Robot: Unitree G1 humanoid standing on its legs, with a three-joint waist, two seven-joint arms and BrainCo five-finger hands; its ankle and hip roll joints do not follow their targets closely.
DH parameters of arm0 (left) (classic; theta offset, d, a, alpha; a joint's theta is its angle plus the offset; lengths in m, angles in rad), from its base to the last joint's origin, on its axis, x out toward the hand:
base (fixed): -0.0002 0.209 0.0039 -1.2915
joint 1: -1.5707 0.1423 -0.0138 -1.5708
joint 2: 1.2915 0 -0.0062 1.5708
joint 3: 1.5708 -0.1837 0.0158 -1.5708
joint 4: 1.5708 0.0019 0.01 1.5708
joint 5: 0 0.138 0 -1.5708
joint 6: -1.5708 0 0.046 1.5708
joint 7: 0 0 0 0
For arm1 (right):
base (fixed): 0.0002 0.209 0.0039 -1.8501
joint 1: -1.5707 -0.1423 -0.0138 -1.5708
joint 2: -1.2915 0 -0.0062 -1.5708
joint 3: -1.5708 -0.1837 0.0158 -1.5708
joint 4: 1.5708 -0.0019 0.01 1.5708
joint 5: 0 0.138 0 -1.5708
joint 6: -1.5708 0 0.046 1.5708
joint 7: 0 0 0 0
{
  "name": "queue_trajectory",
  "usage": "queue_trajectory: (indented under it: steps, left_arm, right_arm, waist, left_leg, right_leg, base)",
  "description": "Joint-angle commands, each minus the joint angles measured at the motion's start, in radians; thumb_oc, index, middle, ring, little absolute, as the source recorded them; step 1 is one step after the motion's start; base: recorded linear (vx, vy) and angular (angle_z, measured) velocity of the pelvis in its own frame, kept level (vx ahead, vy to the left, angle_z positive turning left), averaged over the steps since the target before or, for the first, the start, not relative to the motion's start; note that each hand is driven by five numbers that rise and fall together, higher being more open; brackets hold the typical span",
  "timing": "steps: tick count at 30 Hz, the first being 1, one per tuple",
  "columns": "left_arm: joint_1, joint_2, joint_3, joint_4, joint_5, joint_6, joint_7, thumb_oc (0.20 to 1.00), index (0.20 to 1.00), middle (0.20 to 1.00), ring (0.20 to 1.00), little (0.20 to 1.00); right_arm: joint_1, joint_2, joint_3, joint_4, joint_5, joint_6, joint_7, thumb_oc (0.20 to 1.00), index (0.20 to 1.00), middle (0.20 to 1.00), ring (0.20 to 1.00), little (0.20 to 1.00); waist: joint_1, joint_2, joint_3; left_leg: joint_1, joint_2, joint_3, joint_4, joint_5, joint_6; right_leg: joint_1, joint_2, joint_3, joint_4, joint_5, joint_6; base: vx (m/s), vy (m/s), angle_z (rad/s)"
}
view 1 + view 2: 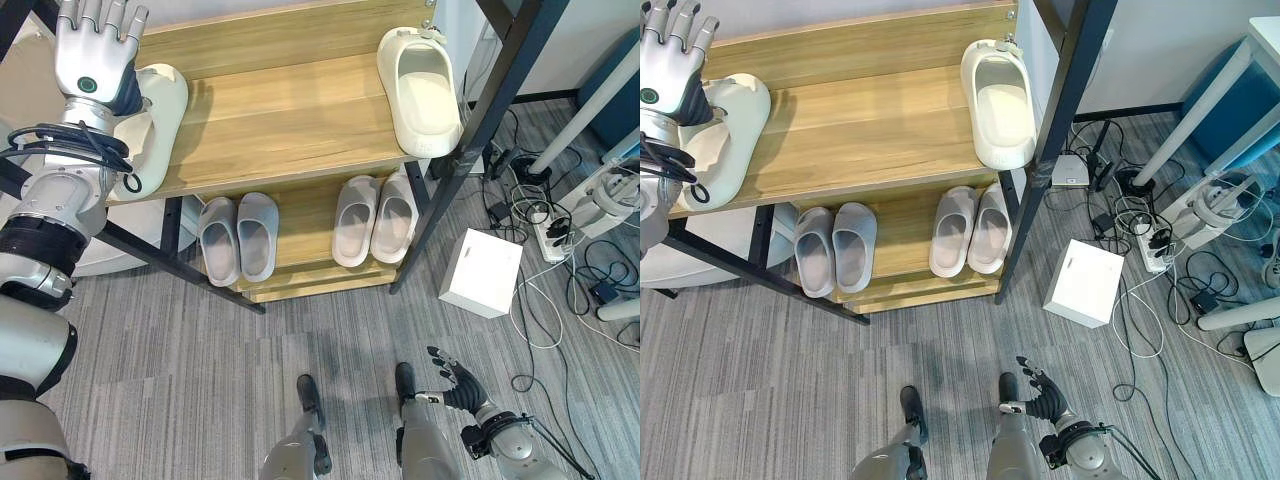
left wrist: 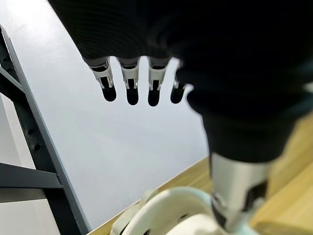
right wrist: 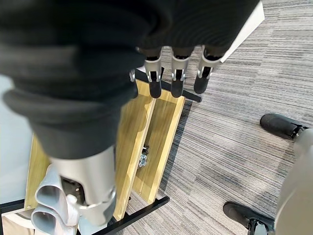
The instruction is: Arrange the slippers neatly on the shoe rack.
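On the upper shelf (image 1: 280,120) of the shoe rack (image 1: 500,90), at its left end, the left hand (image 1: 92,55) hangs with straight, spread fingers (image 2: 132,83) holding nothing, and a cream slipper (image 1: 160,115) lies just below and beside its palm, under the wrist; whether they touch I cannot tell. Well off to the right of those fingers, at the far end of the same shelf, the other cream slipper (image 1: 420,90) lies with its end past the front edge. Down on the lower shelf (image 1: 300,270) stand a pair of grey slippers (image 1: 238,238) and a pair of beige slippers (image 1: 375,218). Right of the rack a white box (image 1: 482,272) sits on the carpet. Well above the floor, the right hand (image 1: 452,380) hangs with its fingers (image 3: 178,78) loosely open and empty.
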Motion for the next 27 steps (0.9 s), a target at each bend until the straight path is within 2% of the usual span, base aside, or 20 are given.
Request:
queue_trajectory:
  steps: [1, 4, 13, 20, 23, 27]
  left_arm:
    - [-0.118, 0.031, -0.023, 0.154, 0.02, 0.035, -0.04, 1.0, 1.0, 1.0, 1.0, 1.0]
    - [-0.133, 0.033, -0.039, 0.175, 0.01, 0.032, -0.05, 1.0, 1.0, 1.0, 1.0, 1.0]
    - [-0.11, 0.031, 0.016, 0.116, -0.026, 0.026, -0.014, 1.0, 1.0, 1.0, 1.0, 1.0]
    - [0.033, 0.062, 0.214, -0.123, -0.044, 0.022, 0.059, 1.0, 1.0, 1.0, 1.0, 1.0]
    - [0.068, 0.07, 0.248, -0.133, -0.032, 0.033, 0.058, 1.0, 1.0, 1.0, 1.0, 1.0]
    - [0.065, 0.082, 0.229, -0.096, -0.022, 0.039, 0.047, 1.0, 1.0, 1.0, 1.0, 1.0]
  right_arm:
    - [-0.032, -0.015, 0.005, -0.043, 0.019, -0.052, -0.003, 1.0, 1.0, 1.0, 1.0, 1.0]
    - [-0.029, -0.014, -0.001, -0.051, 0.028, -0.053, -0.006, 1.0, 1.0, 1.0, 1.0, 1.0]
    - [-0.037, 0.0, 0.016, -0.03, 0.024, -0.053, -0.006, 1.0, 1.0, 1.0, 1.0, 1.0]
    - [-0.034, 0.014, 0.012, -0.021, 0.004, -0.044, -0.012, 1.0, 1.0, 1.0, 1.0, 1.0]
    - [-0.029, 0.009, 0.008, -0.02, -0.001, -0.04, -0.012, 1.0, 1.0, 1.0, 1.0, 1.0]
    - [-0.024, 0.003, 0.005, -0.023, -0.003, -0.038, -0.012, 1.0, 1.0, 1.0, 1.0, 1.0]
  waist:
    - [0.006, -0.043, 0.023]
    - [0.005, -0.05, 0.035]
    - [0.015, -0.055, 0.041]
    - [0.036, -0.048, 0.031]
    - [0.036, -0.04, 0.027]
    - [0.033, -0.036, 0.025]
  left_leg:
    - [0.057, -0.02, -0.021, 0.007, -0.142, 0.003]
    - [0.05, -0.02, -0.015, 0.008, -0.141, 0.005]
    - [0.04, -0.022, -0.022, 0.012, -0.141, 0.005]
    - [0.047, -0.028, -0.033, 0.011, -0.146, 0.005]
    - [0.05, -0.028, -0.037, 0.009, -0.148, 0.004]
    - [0.052, -0.03, -0.037, 0.009, -0.148, 0.005]
  right_leg:
    - [0.016, -0.075, -0.039, 0.04, -0.069, 0.094]
    - [0.005, -0.076, -0.033, 0.041, -0.062, 0.096]
    - [0.004, -0.083, -0.044, 0.045, -0.064, 0.094]
    - [0.016, -0.087, -0.053, 0.047, -0.073, 0.09]
    - [0.019, -0.087, -0.055, 0.046, -0.074, 0.089]
    - [0.019, -0.085, -0.055, 0.046, -0.073, 0.089]
  base:
    - [0.0, 0.0, 0.0]
    - [-0.01, 0.013, -0.03]
    - [0.0, 0.0, 0.0]
    - [0.0, 0.0, 0.0]
    - [0.01, 0.0, 0.05]
    - [0.01, 0.004, 0.09]
